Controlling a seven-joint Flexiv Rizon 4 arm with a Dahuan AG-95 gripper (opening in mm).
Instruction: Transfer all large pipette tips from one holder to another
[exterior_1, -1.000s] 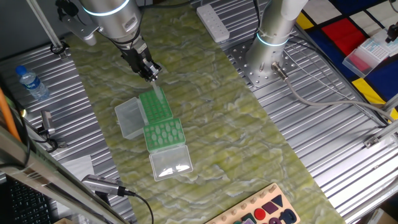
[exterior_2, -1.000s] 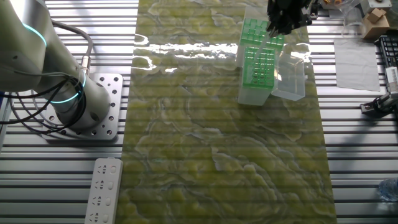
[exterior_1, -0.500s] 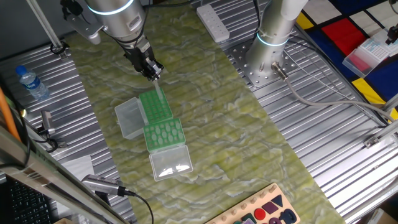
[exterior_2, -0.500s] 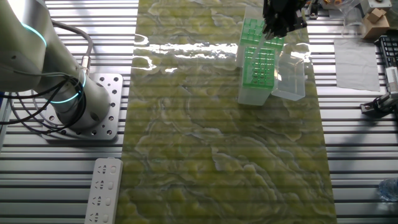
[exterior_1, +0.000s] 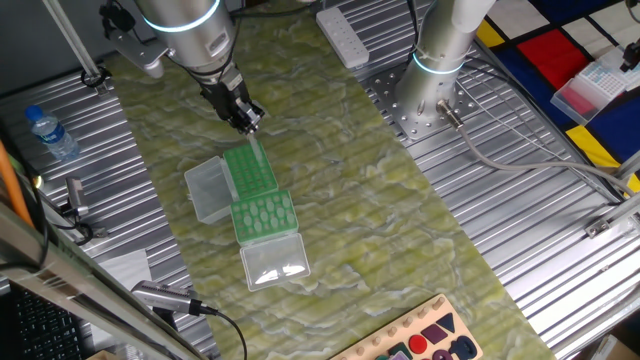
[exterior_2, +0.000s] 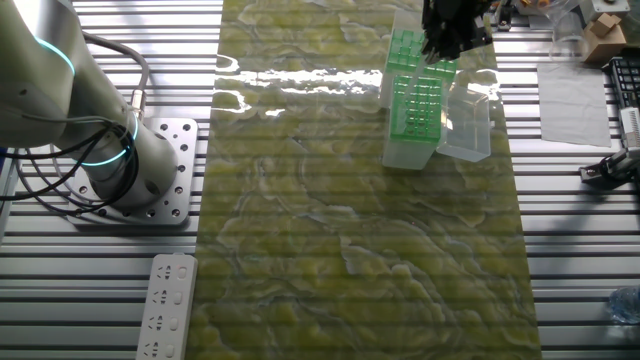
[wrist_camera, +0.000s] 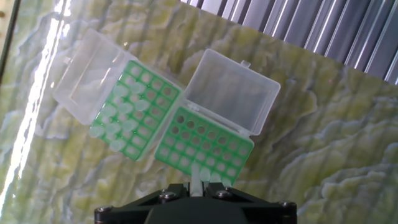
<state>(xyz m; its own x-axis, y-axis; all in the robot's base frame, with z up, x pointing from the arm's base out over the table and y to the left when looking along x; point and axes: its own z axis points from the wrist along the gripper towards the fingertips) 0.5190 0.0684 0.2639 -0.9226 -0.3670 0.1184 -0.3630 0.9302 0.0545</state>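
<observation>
The pincer (wrist_camera: 196, 186) pinches one large pipette tip (wrist_camera: 196, 175) between its fingers, the pale cone projecting downward over the near edge of the mostly empty green rack (wrist_camera: 205, 146). The remaining large pipette tips (wrist_camera: 118, 118) sit in the neighbouring green rack (wrist_camera: 134, 112), which touches the first at a corner; each rack has a clear hinged lid (wrist_camera: 231, 90) folded open on the green counter (exterior_1: 400, 200). The step in hand appears to be the seating of the held tip into a vacant hole of the emptier rack. To do this well, the tip should be centred over a single hole before descent and kept along the hole's axis. It should be lowered straight, and freed only once the cone is supported by the rack. A sideways offset risks striking the web between holes or nudging the light rack. A few pale tips seem already seated in the near row, though this is hard to confirm. In one fixed view the arm (exterior_1: 185, 25) reaches in from the far end of the counter, the wrist inclined so the fingers slant down toward the rack, with the tip (exterior_1: 257, 148) just above its far end. Whether the tip touches the rack cannot be determined.
</observation>
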